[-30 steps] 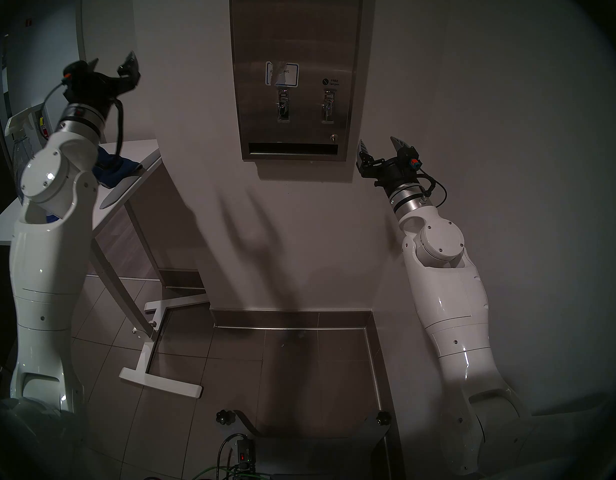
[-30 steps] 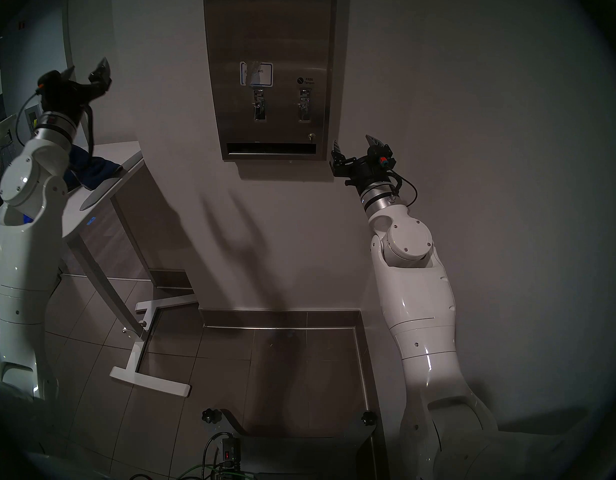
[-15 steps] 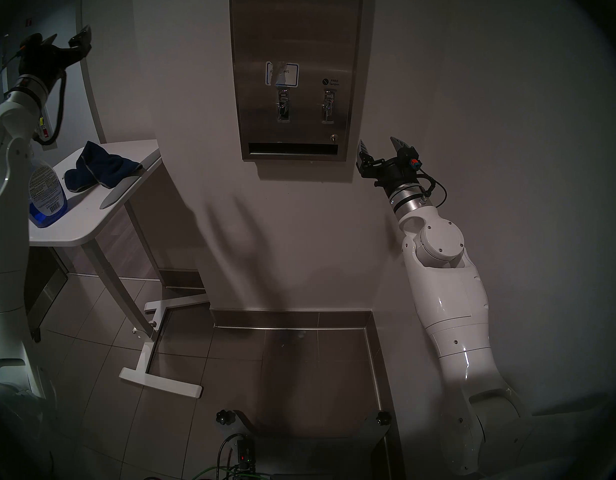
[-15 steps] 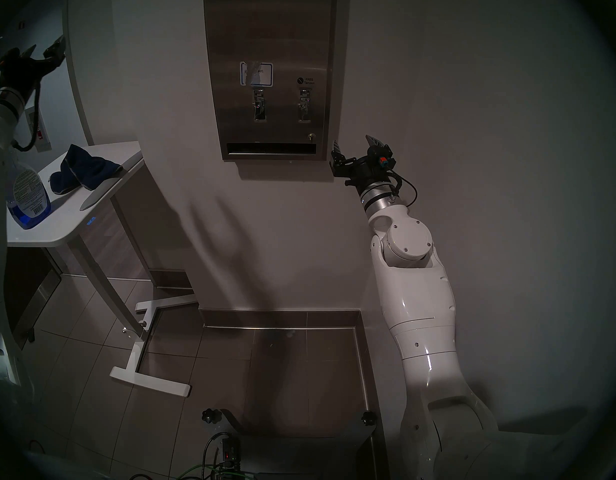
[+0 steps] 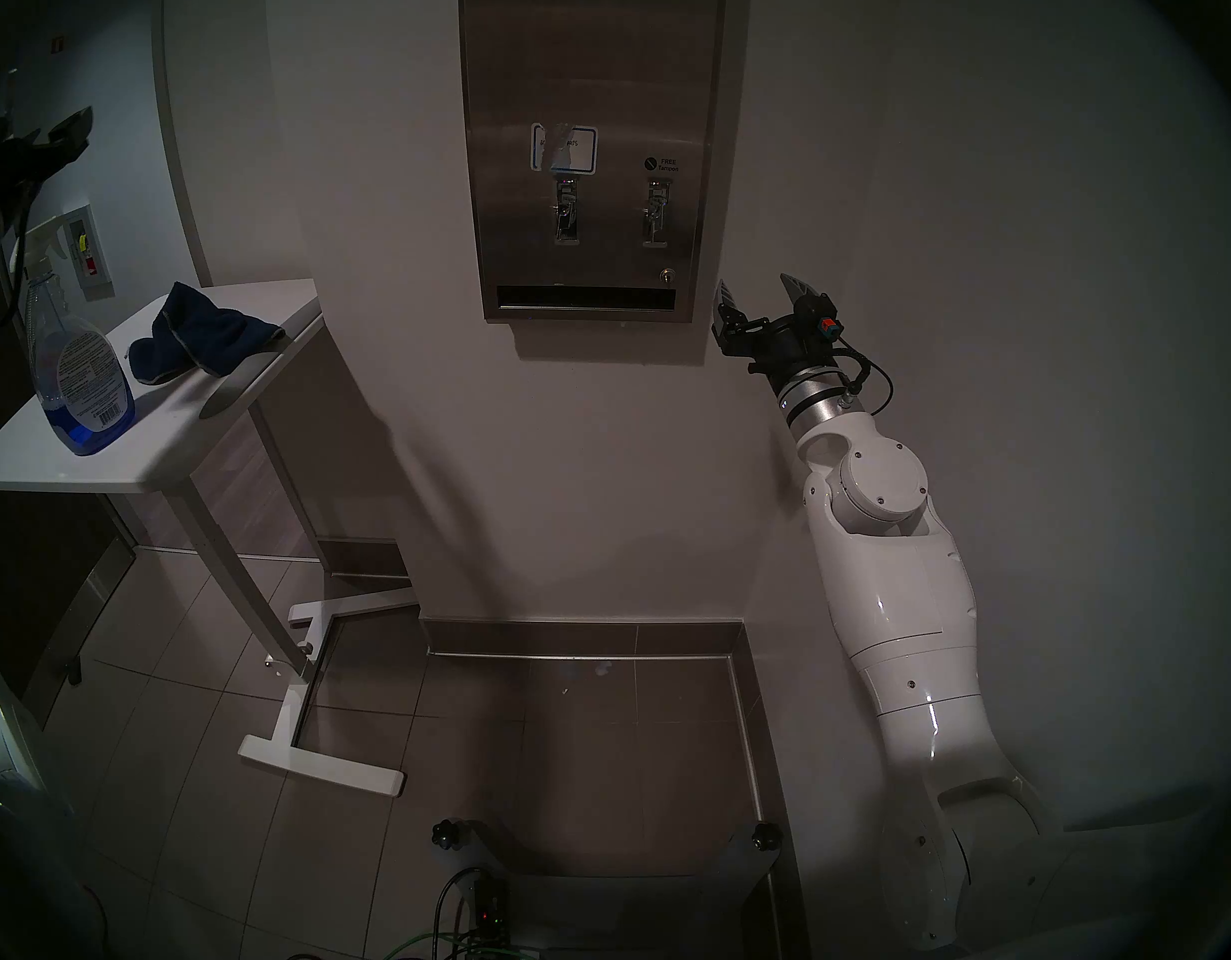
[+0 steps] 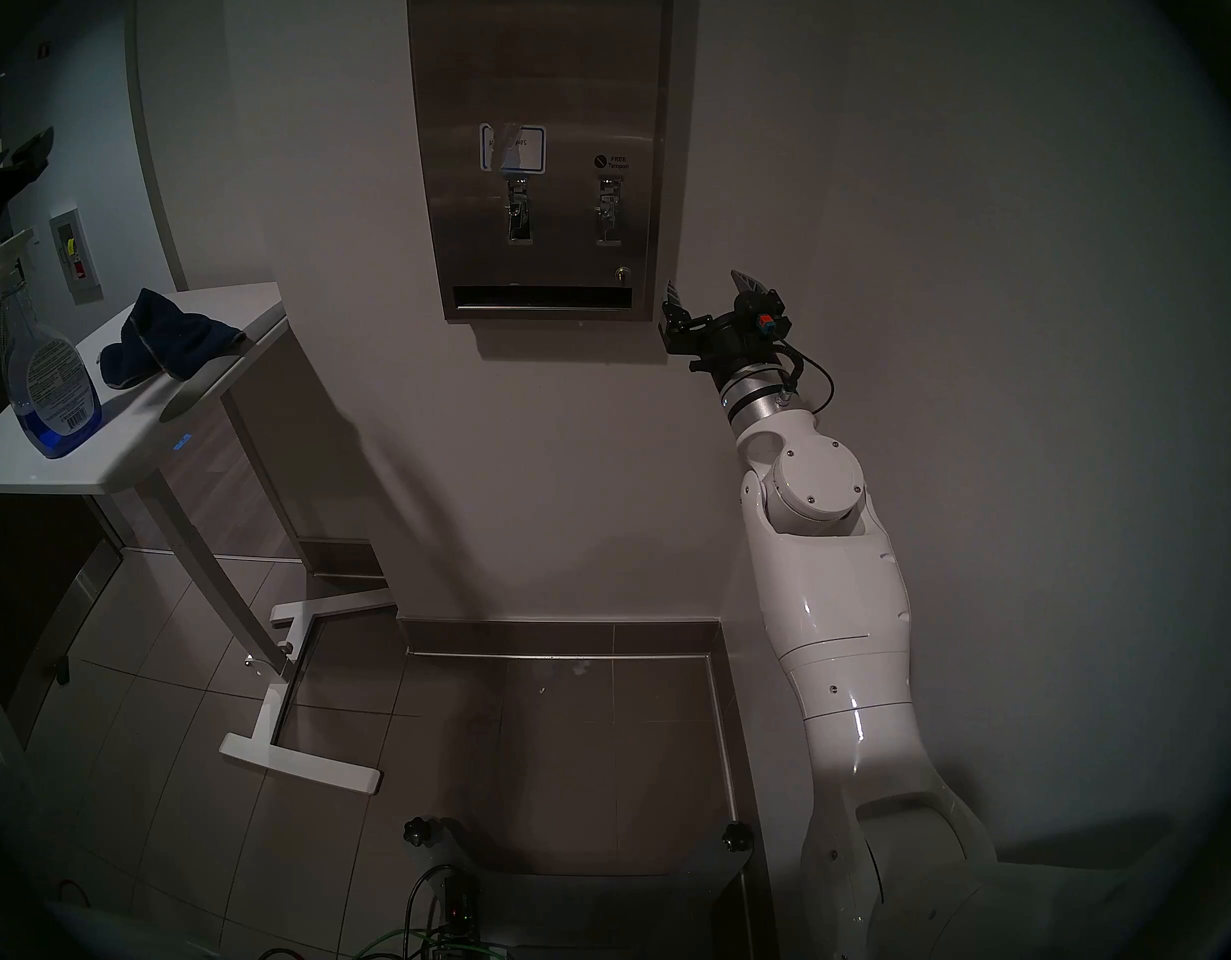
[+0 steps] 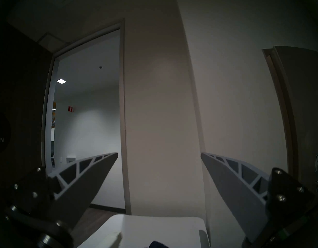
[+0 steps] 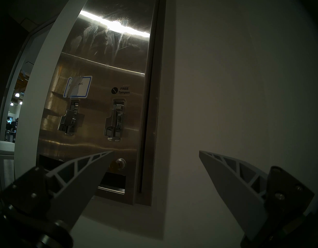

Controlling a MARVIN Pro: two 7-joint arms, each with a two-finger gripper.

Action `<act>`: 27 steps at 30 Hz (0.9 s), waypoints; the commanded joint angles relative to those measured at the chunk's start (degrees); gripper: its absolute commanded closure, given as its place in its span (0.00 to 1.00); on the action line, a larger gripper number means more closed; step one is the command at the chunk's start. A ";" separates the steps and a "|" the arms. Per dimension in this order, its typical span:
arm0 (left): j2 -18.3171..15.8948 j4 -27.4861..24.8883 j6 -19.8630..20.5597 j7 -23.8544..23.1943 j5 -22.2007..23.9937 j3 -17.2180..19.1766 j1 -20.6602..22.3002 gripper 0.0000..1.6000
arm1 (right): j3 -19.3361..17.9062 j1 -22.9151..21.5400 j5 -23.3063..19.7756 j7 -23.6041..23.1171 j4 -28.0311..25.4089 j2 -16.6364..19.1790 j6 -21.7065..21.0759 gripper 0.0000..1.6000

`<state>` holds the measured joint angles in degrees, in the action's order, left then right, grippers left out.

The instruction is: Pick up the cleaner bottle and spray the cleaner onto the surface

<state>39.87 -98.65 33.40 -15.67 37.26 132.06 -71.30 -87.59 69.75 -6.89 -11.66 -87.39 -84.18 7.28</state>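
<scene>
- Steel dispenser panel [image 5: 592, 141] on the wall, unsprayed; right tool [image 5: 761, 293] idles beside it, jaws apart, empty.
- White tabletop [image 5: 176, 418] carries the spray bottle [image 5: 79, 370] upright, navy cloth [image 5: 197, 338] beside.
- Left tool [image 7: 159, 153], spread and empty, sits high above the bottle; should drop, grip the neck under the trigger.

Dim room, dark fisheye rim; glare streak on steel panel [image 8: 108, 66]; focus sharp

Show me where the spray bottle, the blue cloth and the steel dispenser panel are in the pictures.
spray bottle [image 5: 86, 377]: head left view, on its white printed label.
blue cloth [image 5: 200, 335]: head left view, on the middle of the folded cloth.
steel dispenser panel [image 5: 592, 58]: head left view, on the bare brushed steel above the sticker.
</scene>
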 commanded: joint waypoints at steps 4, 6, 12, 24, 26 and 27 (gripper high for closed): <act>-3.65 4.20 5.41 -9.88 5.37 11.47 -2.64 0.00 | -0.10 -1.77 -0.02 -0.11 -1.96 0.16 0.55 0.00; -3.98 5.05 6.91 -13.13 6.21 13.29 -4.22 0.00 | -0.09 -1.77 -0.03 -0.11 -1.99 0.19 0.55 0.00; -4.58 6.27 10.59 -17.61 8.36 16.40 -8.77 0.00 | -0.05 -1.77 -0.06 -0.09 -2.08 0.25 0.54 0.00; -4.87 9.42 9.55 -31.04 5.40 20.53 -19.31 0.00 | 0.04 -1.73 -0.16 -0.06 -2.25 0.40 0.47 0.00; -4.79 9.30 8.90 -30.99 5.41 20.50 -20.00 0.00 | 0.04 -1.73 -0.16 -0.05 -2.25 0.40 0.47 0.00; -4.80 9.54 8.35 -32.36 4.81 20.59 -20.36 0.00 | 0.05 -1.73 -0.17 -0.05 -2.26 0.41 0.47 0.00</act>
<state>36.94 -89.81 45.31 -42.51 44.31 150.84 -86.99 -87.39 69.75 -7.07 -11.54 -87.49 -83.92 7.28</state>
